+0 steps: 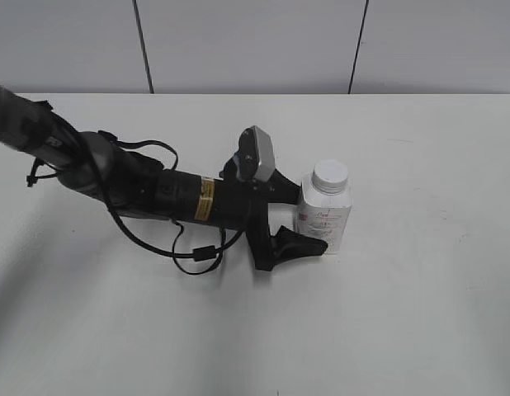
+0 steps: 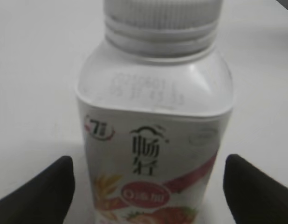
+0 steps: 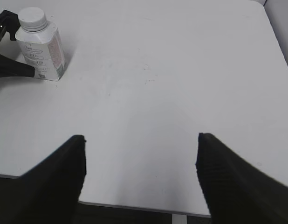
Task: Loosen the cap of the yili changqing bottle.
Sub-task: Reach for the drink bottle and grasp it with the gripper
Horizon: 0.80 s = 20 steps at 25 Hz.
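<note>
The yili changqing bottle (image 1: 323, 219) stands upright on the white table, right of centre, with its white ribbed cap (image 1: 330, 175) on. My left gripper (image 1: 309, 219) is open, one black finger on each side of the bottle's lower body. In the left wrist view the bottle (image 2: 153, 135) fills the frame, the cap (image 2: 162, 11) is cut off at the top, and there are gaps between it and the fingers of the left gripper (image 2: 148, 163). My right gripper (image 3: 140, 137) is open and empty over the table's near edge, far from the bottle (image 3: 41, 53) and cap (image 3: 32, 17).
The white table (image 1: 403, 313) bears only the bottle and my left arm, whose black cable (image 1: 193, 256) loops on the surface. The table's front edge (image 3: 134, 205) shows in the right wrist view. A grey panelled wall stands behind.
</note>
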Each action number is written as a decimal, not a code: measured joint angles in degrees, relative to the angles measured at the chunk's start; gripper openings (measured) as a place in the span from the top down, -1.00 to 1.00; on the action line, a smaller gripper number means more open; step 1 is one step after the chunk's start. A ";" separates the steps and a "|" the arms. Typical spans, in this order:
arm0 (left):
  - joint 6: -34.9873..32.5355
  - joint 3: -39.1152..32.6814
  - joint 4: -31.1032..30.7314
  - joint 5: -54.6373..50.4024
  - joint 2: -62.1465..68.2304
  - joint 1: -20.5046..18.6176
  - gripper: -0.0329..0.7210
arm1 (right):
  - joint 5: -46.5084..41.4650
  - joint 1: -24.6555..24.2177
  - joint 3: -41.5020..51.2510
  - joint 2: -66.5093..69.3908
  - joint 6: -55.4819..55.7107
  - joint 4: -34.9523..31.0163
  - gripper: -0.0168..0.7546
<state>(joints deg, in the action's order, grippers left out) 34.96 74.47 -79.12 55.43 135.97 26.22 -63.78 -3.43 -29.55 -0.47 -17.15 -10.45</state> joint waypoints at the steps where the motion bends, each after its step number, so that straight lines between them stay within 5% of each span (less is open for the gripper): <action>1: 0.19 0.68 0.07 0.05 0.46 0.39 -0.66 | 0.00 0.00 0.00 0.00 0.00 0.00 -0.55; 13: 1.47 4.60 2.21 1.49 4.60 2.91 -0.63 | 0.00 0.00 0.00 0.00 0.00 0.00 -0.55; 20: 1.47 4.93 3.37 1.61 4.80 2.91 -0.38 | 0.00 0.00 0.00 0.00 0.00 0.05 -0.55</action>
<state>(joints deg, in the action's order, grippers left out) 36.43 79.40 -75.76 57.04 140.77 29.13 -63.78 -3.43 -29.55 -0.47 -17.15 -10.40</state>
